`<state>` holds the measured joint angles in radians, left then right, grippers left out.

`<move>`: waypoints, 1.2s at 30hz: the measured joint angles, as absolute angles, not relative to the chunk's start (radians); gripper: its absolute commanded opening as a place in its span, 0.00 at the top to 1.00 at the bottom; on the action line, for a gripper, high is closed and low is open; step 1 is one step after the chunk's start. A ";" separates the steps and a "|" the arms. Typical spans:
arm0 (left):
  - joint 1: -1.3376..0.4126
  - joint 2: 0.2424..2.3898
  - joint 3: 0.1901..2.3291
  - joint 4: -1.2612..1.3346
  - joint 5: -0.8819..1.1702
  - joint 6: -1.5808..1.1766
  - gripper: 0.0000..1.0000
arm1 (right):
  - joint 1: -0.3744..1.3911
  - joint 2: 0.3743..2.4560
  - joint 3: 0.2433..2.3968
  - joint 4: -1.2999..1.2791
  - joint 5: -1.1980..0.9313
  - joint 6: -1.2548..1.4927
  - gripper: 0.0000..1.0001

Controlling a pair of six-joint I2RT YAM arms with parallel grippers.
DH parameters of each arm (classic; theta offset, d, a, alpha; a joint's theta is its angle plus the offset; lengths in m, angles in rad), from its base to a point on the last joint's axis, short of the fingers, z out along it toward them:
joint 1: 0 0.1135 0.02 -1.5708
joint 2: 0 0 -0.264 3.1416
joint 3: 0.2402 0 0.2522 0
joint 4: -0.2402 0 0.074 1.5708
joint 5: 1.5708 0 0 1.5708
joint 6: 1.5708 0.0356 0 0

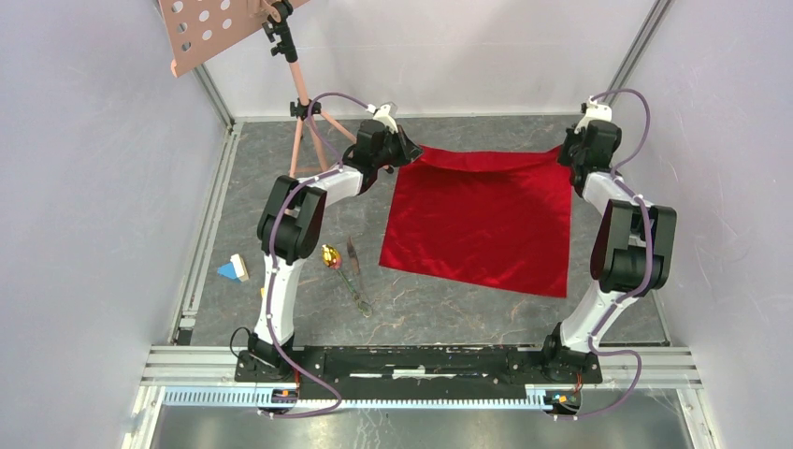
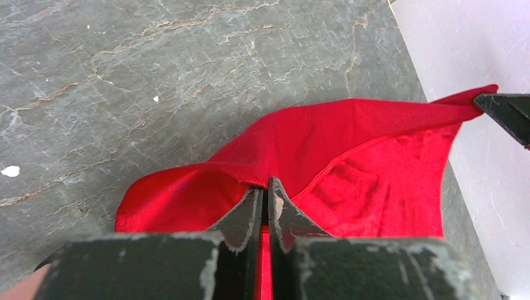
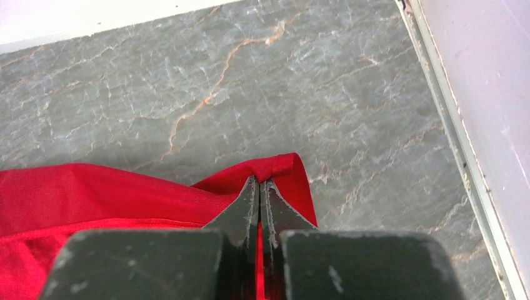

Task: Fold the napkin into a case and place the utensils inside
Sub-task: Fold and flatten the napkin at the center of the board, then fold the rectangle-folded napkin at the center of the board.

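The red napkin [image 1: 484, 220] lies spread on the grey table, its far edge lifted off the surface. My left gripper [image 1: 410, 150] is shut on the napkin's far left corner [image 2: 250, 178]; red cloth shows between its fingers [image 2: 247, 212]. My right gripper [image 1: 568, 154] is shut on the far right corner [image 3: 275, 167], pinching a fold of cloth. The utensils [image 1: 344, 269] lie on the table left of the napkin: a spoon with a gold bowl [image 1: 329, 255] and thin dark pieces beside it. The napkin is not folded into a case.
A pink stand with a perforated board [image 1: 201, 28] rises at the back left, its tripod legs [image 1: 304, 131] close to my left arm. Small toy blocks [image 1: 234, 270] lie at the left. White walls close in the sides and back.
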<state>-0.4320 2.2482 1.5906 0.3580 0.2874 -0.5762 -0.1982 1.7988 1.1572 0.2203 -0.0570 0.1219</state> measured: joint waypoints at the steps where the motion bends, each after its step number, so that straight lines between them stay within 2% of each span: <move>1: -0.432 2.251 1.591 0.358 0.290 -0.583 0.98 | -0.198 1.813 1.183 0.209 -0.056 0.115 1.00; 11: -0.434 2.274 1.643 0.286 0.298 -0.625 0.98 | -0.198 1.824 1.249 0.033 -0.070 0.110 1.00; 15: -0.435 2.230 1.597 0.169 0.295 -0.730 0.98 | -0.199 1.680 1.118 -0.071 -0.074 0.134 0.99; 22: -0.445 2.020 1.406 -0.039 0.313 -0.861 0.98 | -0.199 1.362 0.873 -0.172 -0.097 0.183 0.99; 28: -0.454 1.842 1.283 -0.156 0.353 -0.908 0.98 | -0.199 1.244 0.720 -0.284 -0.070 0.198 1.00; 36: -0.461 1.806 1.156 -0.305 0.368 -0.866 0.98 | -0.199 1.077 0.614 -0.391 -0.010 0.222 1.00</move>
<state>-0.4606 1.8065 1.1561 -0.3054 0.3676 -0.8661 -0.1989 1.0767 0.6144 -0.3912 -0.0097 0.2222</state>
